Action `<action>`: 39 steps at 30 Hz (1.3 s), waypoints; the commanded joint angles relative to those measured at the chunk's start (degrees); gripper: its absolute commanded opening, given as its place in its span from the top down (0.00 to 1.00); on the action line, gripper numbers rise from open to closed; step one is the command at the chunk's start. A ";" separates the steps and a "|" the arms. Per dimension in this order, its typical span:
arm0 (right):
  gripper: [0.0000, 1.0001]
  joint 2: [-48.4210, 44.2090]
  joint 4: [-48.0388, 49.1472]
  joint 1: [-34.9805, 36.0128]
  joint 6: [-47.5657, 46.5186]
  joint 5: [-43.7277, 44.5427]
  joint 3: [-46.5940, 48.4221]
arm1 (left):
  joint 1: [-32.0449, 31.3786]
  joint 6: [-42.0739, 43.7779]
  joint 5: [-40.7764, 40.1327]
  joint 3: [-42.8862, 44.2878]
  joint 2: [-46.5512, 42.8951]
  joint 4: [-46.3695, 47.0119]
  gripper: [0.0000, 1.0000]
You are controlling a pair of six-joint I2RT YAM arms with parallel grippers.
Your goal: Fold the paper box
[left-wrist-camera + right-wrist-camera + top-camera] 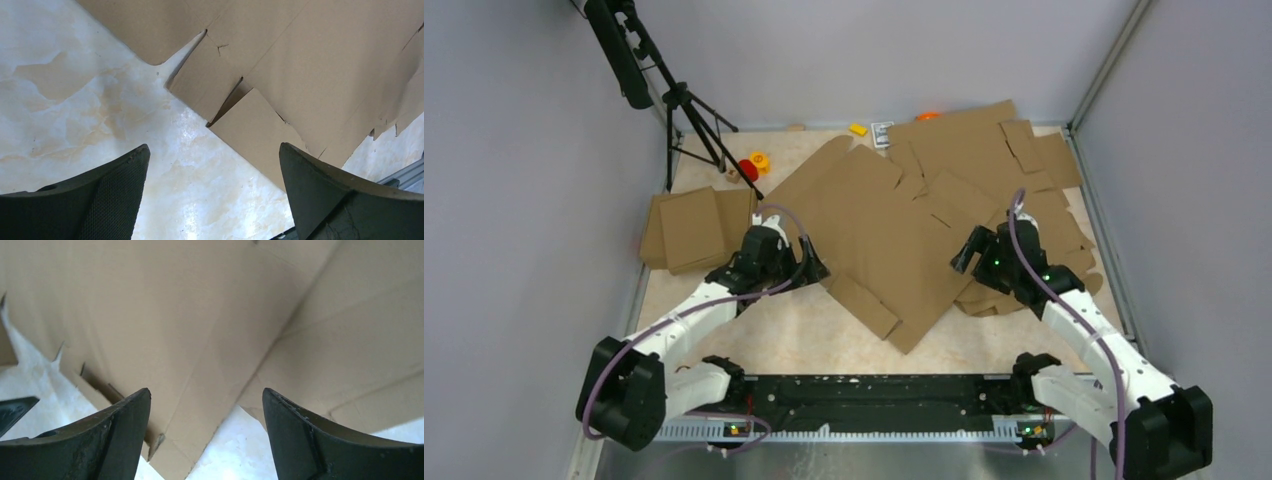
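The paper box (874, 235) lies flat and unfolded on the table (804, 335), diagonal between the arms, its right side over the pile of slotted cardboard sheets (1024, 160). The left gripper (212, 150) stands at its left edge, fingers wide apart, empty. The right gripper (205, 392) stands at its right edge, fingers apart, gripping nothing. This flanking placement likely prepares both arms to raise opposite panels.

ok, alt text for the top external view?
A large brown paper box lies spread out, not yet folded, across the middle of the table. The left gripper is at its left edge and the right gripper at its right edge. More cardboard sheets are piled at the back right, and a smaller stack sits at the left.
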 commanded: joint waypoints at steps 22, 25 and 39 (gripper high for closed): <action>0.35 9.06 15.83 -0.33 17.01 -1.40 -10.06 | -0.06 5.56 1.92 8.40 7.35 5.28 0.01; 0.36 8.34 20.61 -0.43 16.34 -3.99 -11.84 | -0.04 7.12 -2.16 9.08 9.37 8.19 0.02; 0.49 10.56 31.72 -0.42 14.21 -12.46 -10.56 | 0.83 8.43 -0.46 15.90 28.28 14.03 0.03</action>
